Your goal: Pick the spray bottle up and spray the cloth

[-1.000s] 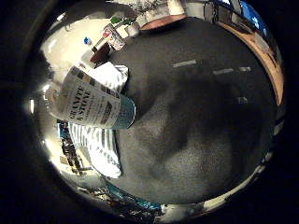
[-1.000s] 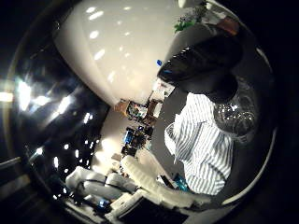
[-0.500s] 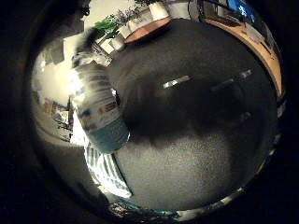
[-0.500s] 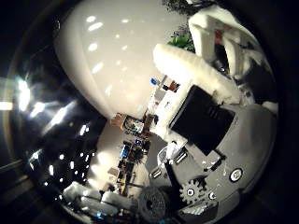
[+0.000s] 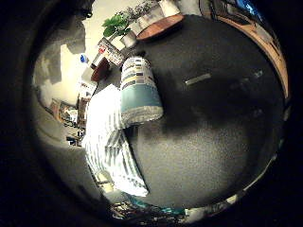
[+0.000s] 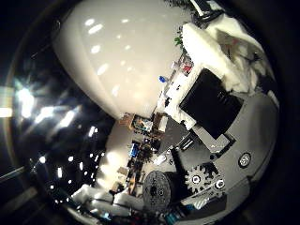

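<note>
In the right little finger side palm view, the spray bottle [image 5: 139,87], with a printed label and a teal base, is close to the palm. Its base points toward the striped white cloth [image 5: 112,151]. The cloth lies crumpled on the dark grey table [image 5: 213,132]. In the right thumb side palm view, my hand [image 6: 220,103] fills one side, its white and black fingers and gears curled across the view. The bottle's spray head is hidden behind them. The hand appears shut round the bottle's upper part.
Beyond the table, the right little finger side palm view shows a green plant [image 5: 117,23] and a round wooden table [image 5: 156,24]. The right thumb side palm view shows a white ceiling with lights [image 6: 112,56] and cluttered shelves [image 6: 141,127].
The fingers have curled into the thumb side view, covering the black spray head seen a second ago. The bottle has turned from lying across the little finger side view to base-down over the cloth.
</note>
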